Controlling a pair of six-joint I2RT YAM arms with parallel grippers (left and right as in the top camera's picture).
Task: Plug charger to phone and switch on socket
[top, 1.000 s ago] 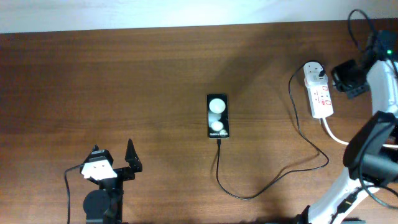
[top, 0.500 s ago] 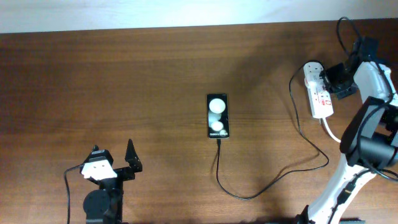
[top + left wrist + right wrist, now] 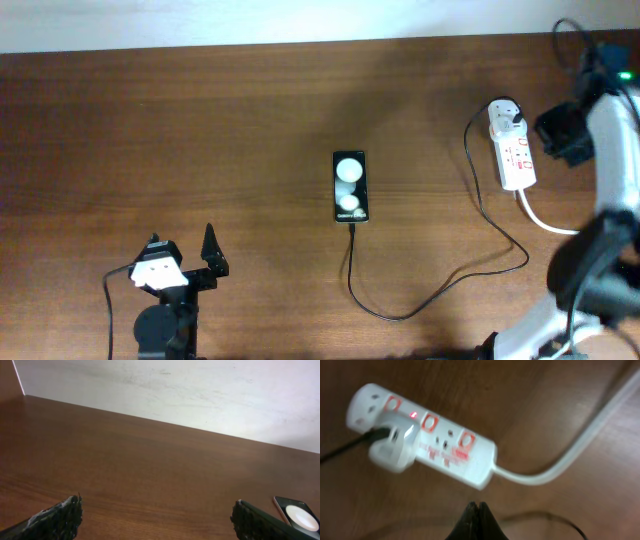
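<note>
The black phone [image 3: 350,187] lies flat at the table's middle, two white glare spots on its face. The thin black charger cable [image 3: 420,308] runs from its near end in a loop to the white plug head [image 3: 506,112], seated in the white socket strip [image 3: 516,150] at the right. In the right wrist view the strip [image 3: 445,445] shows a lit red spot beside the plug head [image 3: 394,447]. My right gripper [image 3: 478,507] is shut and empty, just off the strip's side; overhead it [image 3: 560,135] is right of the strip. My left gripper [image 3: 157,517] is open and empty at the front left.
The strip's thick white cord [image 3: 540,215] curves off to the right past my right arm [image 3: 610,140]. The phone's corner shows at the right edge of the left wrist view [image 3: 300,516]. A pale wall [image 3: 200,395] runs along the table's far edge.
My right gripper has drawn back to the right, away from the strip it was touching half a second ago. The left arm, phone and cable have not moved.
</note>
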